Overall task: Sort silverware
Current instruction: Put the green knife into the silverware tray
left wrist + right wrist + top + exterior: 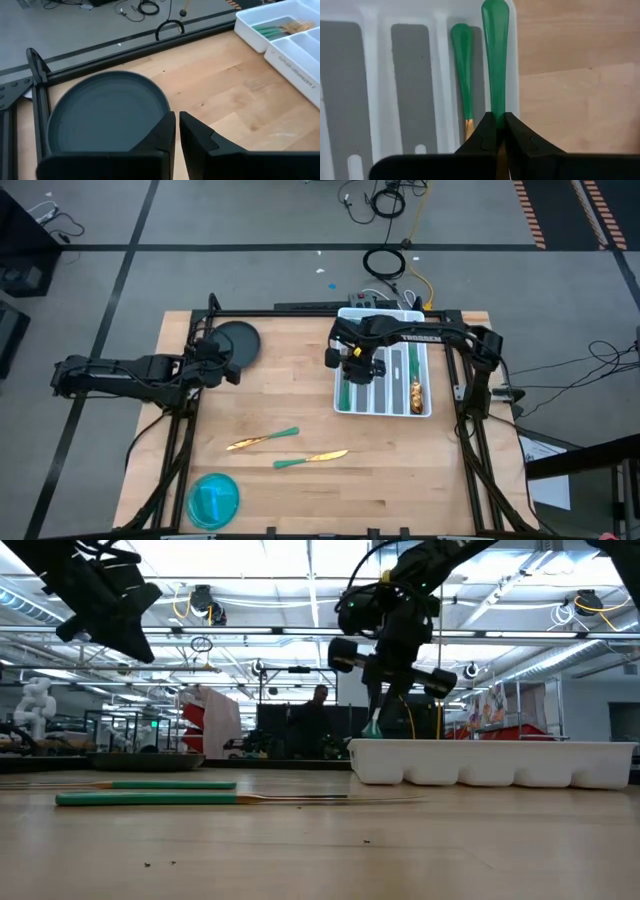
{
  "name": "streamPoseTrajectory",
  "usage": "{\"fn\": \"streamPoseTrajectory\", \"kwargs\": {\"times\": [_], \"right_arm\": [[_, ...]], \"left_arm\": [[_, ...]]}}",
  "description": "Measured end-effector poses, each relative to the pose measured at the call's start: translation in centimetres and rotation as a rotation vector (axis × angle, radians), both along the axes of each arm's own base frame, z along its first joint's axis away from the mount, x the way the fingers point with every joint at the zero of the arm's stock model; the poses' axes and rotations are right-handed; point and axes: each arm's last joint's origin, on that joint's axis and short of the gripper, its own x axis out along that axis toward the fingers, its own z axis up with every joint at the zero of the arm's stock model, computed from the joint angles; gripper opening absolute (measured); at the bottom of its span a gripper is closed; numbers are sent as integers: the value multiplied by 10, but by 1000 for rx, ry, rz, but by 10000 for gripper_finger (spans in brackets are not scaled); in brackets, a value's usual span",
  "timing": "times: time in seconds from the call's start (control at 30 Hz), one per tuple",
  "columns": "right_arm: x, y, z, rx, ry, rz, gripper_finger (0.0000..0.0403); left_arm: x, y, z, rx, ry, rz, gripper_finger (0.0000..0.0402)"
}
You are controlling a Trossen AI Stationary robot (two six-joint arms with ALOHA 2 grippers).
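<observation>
Right tool [500,131], right of centre in the high view, clamps a teal-handled gold utensil [495,55] above the white divided plastic tray [424,406]; left tool [177,131] is closed, empty.

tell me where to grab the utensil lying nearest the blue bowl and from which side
Grip that utensil on its teal handle, the thicker end toward the right arm, coming straight down with fingers across its length. It lies flat on the table, well apart from the other loose one.

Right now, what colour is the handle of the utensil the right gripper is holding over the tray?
Green; the handle shows best in the right wrist view, clamped in the right gripper.
</observation>
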Motion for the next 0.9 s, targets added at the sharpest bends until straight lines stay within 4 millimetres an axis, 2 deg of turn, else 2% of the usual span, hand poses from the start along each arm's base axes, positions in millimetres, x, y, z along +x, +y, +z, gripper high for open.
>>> {"fn": "streamPoseTrajectory", "kwargs": {"times": [0.33, 0.73, 0.9], "right_arm": [[16, -11, -7, 6, 64, 41, 0], [14, -13, -10, 29, 97, 48, 0], [15, -9, -11, 95, 84, 50, 0]], "left_arm": [[0, 0, -15, -11, 12, 15, 32], [1, 0, -15, 4, 0, 25, 32], [1, 0, -15, 6, 1, 27, 32]]}}
